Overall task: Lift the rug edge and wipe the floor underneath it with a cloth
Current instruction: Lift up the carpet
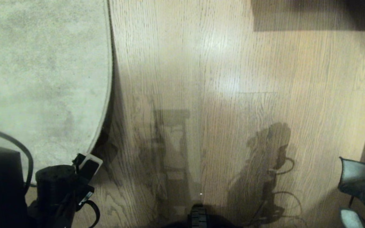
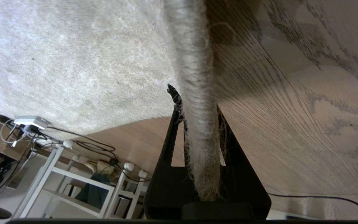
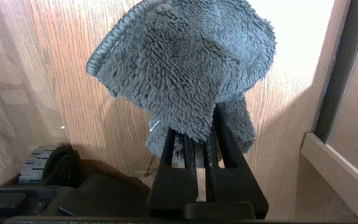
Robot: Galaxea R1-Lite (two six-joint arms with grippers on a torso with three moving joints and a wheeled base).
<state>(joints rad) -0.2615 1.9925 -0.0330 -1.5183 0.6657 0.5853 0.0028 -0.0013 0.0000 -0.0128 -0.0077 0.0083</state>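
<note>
Left gripper [image 2: 197, 124] low at the rug edge [image 2: 194, 62], jaws clamped on its border. Right gripper [image 3: 197, 137] well off to the rug's right, closed on the cloth [image 3: 182, 68].

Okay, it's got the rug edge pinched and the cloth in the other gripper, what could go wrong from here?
1. The left gripper holds only the thin rug edge; the rug is large, so the border may slip out as it lifts.
2. The cloth is pinched by a small fold in the right gripper, and most of it hangs free, so wiping might drag it loose.
3. The floor under the rug shows only a narrow dark gap, possibly too tight for wiping.
</note>
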